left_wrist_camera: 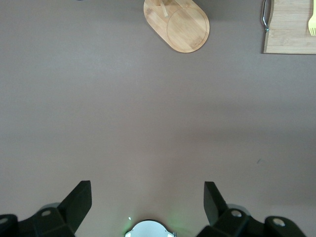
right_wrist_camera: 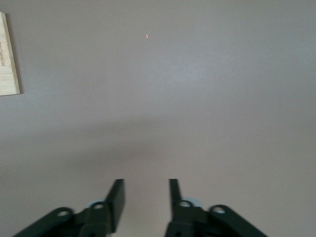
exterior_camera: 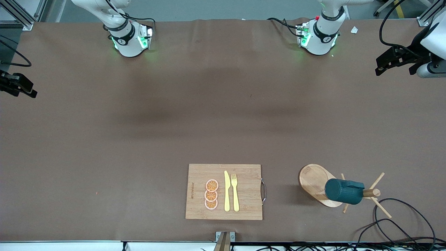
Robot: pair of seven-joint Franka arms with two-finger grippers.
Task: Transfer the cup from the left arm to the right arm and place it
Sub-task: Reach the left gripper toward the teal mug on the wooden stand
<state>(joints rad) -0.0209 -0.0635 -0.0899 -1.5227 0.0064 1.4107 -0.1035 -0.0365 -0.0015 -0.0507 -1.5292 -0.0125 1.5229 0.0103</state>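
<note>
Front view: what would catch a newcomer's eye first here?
The teal cup hanging on a wooden mug tree, near the camera toward the left arm's end of the table. Beside it lies a cutting board bearing a yellow knife, fork and three orange slices. Both grippers wait high at the table's ends, the left gripper wide open, the right gripper partly open, empty.

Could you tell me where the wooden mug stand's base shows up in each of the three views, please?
Front view: the stand base lies low, toward the left arm's end, the teal cup hanging on its pegs.
Left wrist view: the base is at the top edge.
Right wrist view: not in it.
Shared landmark: the bamboo cutting board.
</note>
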